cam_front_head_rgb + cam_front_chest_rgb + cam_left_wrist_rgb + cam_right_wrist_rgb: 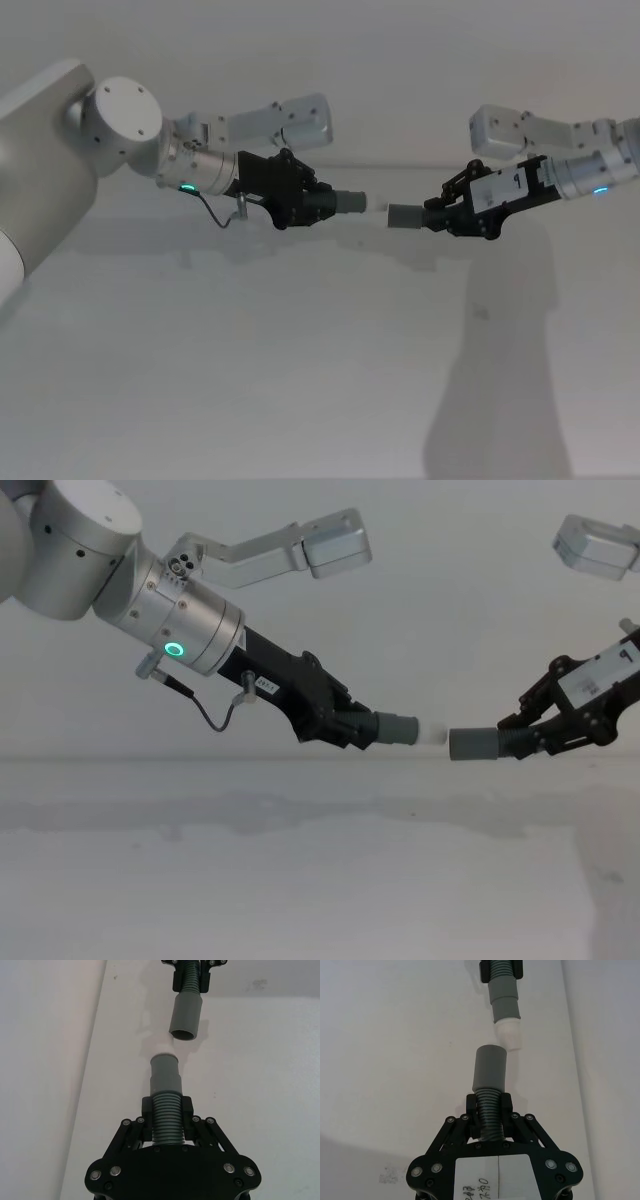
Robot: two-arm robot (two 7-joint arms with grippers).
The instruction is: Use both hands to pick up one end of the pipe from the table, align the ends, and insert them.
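Note:
Both pieces of the pipe are held in the air above the table [300,380]. My left gripper [312,204] is shut on the ribbed part of one piece [167,1120]. Its grey cuff [166,1076] points right and ends in a white tip [164,1053]. My right gripper [440,214] is shut on the ribbed part of the other piece [489,1110]. Its open grey cuff [490,1067] points left. The two ends face each other almost in line, with a small gap between the white tip [432,733] and the open cuff [472,744].
The whitish table [300,880] lies below both arms, with faint shadows on it. A pale wall stands behind. The left arm's big silver joints [80,550] fill the upper left of the chest view.

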